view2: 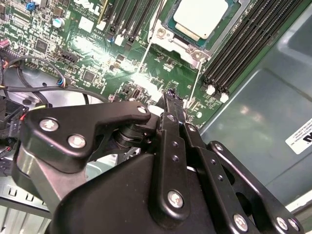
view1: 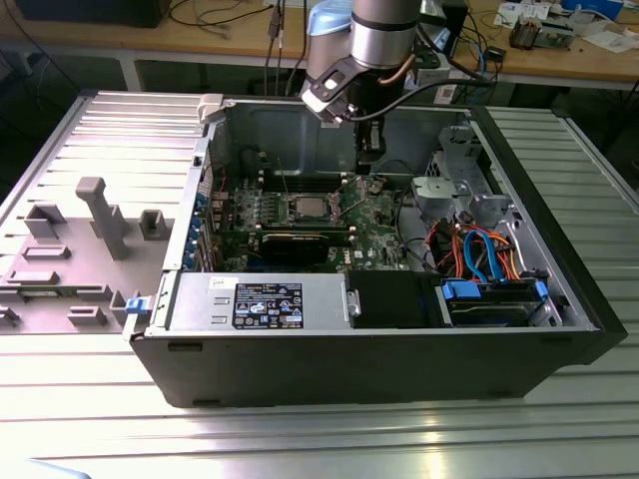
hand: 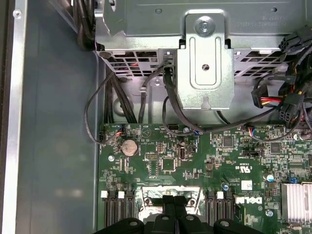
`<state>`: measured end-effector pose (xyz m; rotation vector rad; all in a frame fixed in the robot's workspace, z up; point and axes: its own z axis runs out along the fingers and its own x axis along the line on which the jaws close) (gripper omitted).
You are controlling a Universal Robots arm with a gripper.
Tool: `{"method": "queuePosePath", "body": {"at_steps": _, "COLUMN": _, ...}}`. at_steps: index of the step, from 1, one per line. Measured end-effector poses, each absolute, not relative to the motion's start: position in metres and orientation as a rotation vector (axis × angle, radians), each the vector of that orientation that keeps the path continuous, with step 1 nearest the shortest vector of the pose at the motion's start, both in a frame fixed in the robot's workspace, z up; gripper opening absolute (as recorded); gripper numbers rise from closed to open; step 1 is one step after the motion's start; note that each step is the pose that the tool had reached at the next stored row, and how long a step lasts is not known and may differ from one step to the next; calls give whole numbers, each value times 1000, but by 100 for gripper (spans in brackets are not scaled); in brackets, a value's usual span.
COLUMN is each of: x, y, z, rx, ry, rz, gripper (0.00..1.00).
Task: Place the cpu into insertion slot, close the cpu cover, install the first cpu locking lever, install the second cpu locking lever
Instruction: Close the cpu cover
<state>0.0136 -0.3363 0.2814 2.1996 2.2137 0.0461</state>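
Hand (view2: pixel 170 97) clenched (fingertips together) low over green motherboard (view2: pixel 146 78), cpu (view2: pixel 200 17) seated nearby, framed by cpu cover (view2: pixel 181 43)

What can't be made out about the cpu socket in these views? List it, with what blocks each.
- Second wrist view: the cpu and the cpu cover around it are cut off by the picture's edge.
- First wrist view: the insertion slot lies mostly behind the gripper.
- Exterior view: the cpu cover is too small to tell closed from open.
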Motion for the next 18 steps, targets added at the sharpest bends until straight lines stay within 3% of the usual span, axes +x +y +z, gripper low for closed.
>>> {"method": "queuePosePath", "body": {"at_steps": 18, "x": 22, "y": -336, "z": 281, "rx": 2200, "ry": 2214, "rz": 46, "gripper": 11}}
